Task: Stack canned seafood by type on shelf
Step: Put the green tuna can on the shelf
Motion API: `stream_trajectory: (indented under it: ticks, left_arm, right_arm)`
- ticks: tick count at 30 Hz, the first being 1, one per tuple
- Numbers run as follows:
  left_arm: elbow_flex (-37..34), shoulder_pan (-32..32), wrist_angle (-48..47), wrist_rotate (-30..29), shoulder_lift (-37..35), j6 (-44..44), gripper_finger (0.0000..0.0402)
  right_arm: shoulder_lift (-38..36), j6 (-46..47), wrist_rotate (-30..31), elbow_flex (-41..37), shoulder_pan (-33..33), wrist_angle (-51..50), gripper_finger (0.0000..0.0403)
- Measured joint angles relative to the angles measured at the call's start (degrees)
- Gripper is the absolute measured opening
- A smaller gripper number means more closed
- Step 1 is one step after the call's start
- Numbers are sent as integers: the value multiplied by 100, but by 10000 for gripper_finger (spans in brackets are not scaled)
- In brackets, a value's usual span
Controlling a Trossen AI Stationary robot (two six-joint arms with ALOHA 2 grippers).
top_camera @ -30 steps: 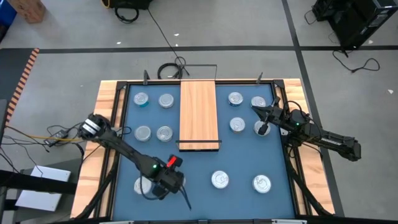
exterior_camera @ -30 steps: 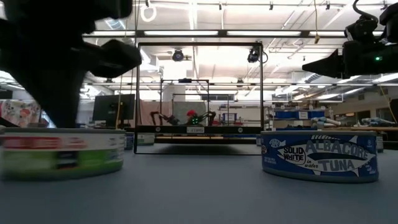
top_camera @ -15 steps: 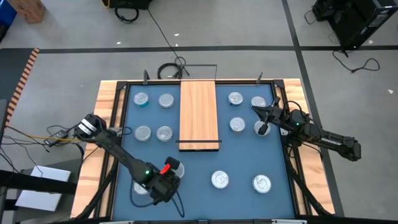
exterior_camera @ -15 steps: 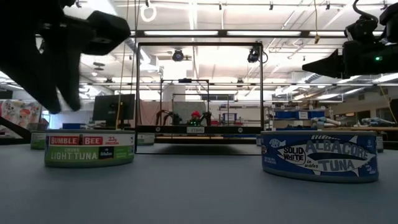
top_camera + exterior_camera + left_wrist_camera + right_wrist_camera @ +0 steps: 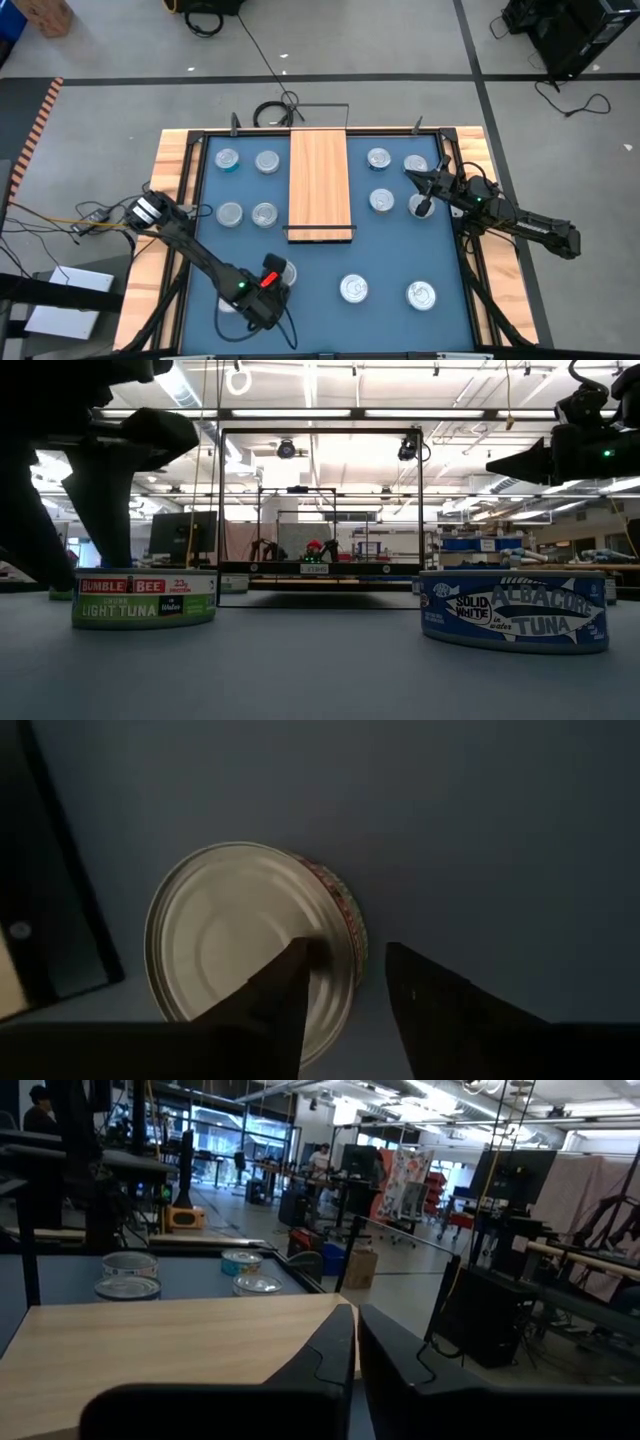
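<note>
Fingers of our left end effector [image 5: 345, 995] stand partly apart above a light tuna tin [image 5: 255, 935] at the counter's [image 5: 320, 270] near left; one finger overlaps its lid, the other hangs past its rim, likely to straddle it for a grasp. Our right end effector [image 5: 410, 174], fingers nearly together and empty, waits among tins on the right. Between both groups lies the shelf [image 5: 320, 180], bare, with no tin stacked yet.

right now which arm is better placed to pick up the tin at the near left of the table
Left. Its end effector is directly above that tin, fingers apart over its rim. The right end effector is shut and hovers across the table, beyond the shelf.
</note>
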Motion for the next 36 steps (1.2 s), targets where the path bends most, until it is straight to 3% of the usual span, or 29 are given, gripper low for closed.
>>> stream_trajectory:
  ticks: [4, 10, 15, 22, 36]
  left_arm:
    - [-2, 29, -31, -74, 42, -161, 111]
    - [2, 27, -31, 9, 37, -212, 12]
    - [125, 40, -123, 305, 49, -129, 3]
    - [558, 186, -277, 1245, -8, 113, 2]
    - [569, 793, -80, 2237, -594, 198, 1]
  right_arm:
    - [0, 0, 1, -1, 0, 30, 28]
    - [0, 0, 0, 0, 0, 33, 32]
    - [0, 0, 0, 0, 0, 31, 30]
    - [0, 0, 0, 0, 0, 31, 28]
    - [0, 0, 0, 0, 0, 28, 28]
